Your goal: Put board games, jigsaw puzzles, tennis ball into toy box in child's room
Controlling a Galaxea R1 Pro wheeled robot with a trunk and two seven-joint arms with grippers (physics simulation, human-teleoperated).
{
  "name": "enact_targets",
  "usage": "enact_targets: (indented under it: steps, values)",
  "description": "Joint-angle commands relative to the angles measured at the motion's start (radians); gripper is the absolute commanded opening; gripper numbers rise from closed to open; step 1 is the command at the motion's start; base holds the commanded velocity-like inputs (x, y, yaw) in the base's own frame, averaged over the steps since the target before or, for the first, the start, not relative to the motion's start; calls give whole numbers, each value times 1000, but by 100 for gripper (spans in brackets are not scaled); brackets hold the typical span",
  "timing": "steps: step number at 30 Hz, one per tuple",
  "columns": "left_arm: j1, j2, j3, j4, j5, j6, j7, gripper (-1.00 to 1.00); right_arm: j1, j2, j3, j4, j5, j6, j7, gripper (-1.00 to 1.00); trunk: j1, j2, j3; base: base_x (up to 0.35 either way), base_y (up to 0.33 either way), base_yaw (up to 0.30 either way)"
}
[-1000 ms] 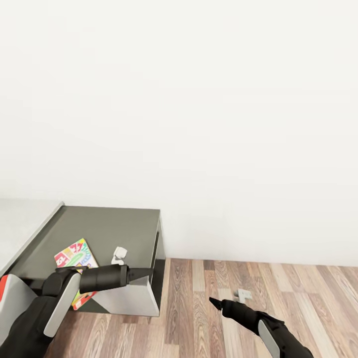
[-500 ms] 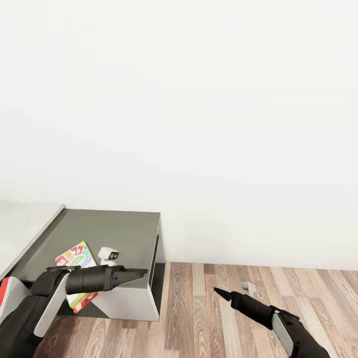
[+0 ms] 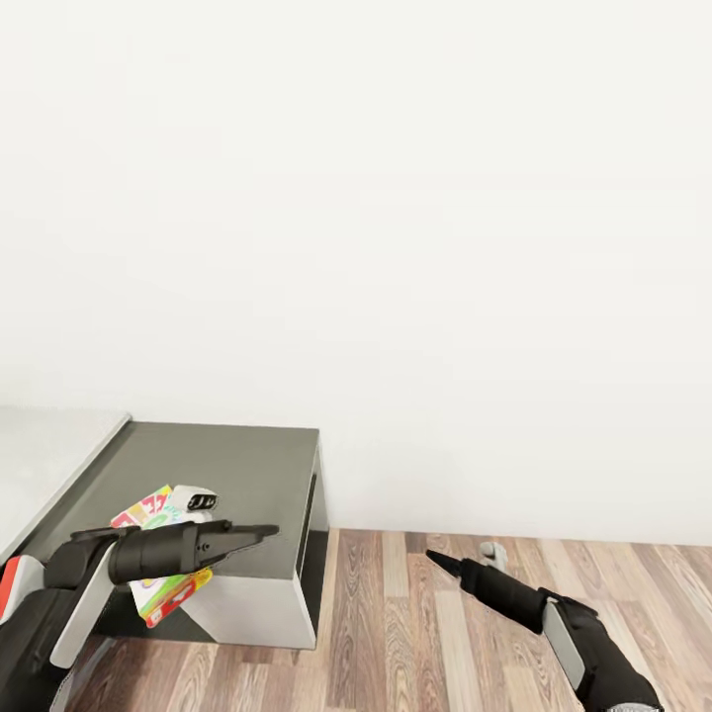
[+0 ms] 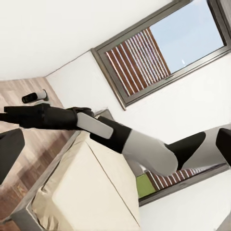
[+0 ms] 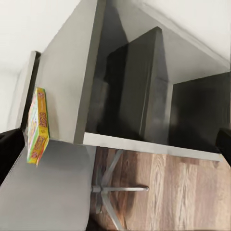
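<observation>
The left gripper had risen, its fingers empty, the board game lying on the dark tabletop. The right gripper fingers looked narrow and empty.

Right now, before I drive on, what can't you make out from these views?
- Board game: head view, the left arm hides much of it, so its lettering cannot be read.
- Left gripper: head view, seen side-on; open or shut unclear.
- Right gripper: head view, same doubt.
- Table: head view, its light grey part is cut off by the picture's left edge.
</observation>
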Motion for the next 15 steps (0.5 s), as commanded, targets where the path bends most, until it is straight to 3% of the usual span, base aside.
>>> enact_targets:
  steps: [1,7,15]
  values:
    - [-1,5,12,0,2,11,-2,100,-1,2,-1,-34,-5,13,0,100,1,-2,0,0,0,0]
    - [-1,13,66,0,0,12,-1,100,2,6,2,-188,-5,51,2,100,1,-2,10,0,0,0]
    - [-2,12,76,1,-7,10,7,100,2,7,4,-230,-6,63,6,100,1,-2,23,0,0,0]
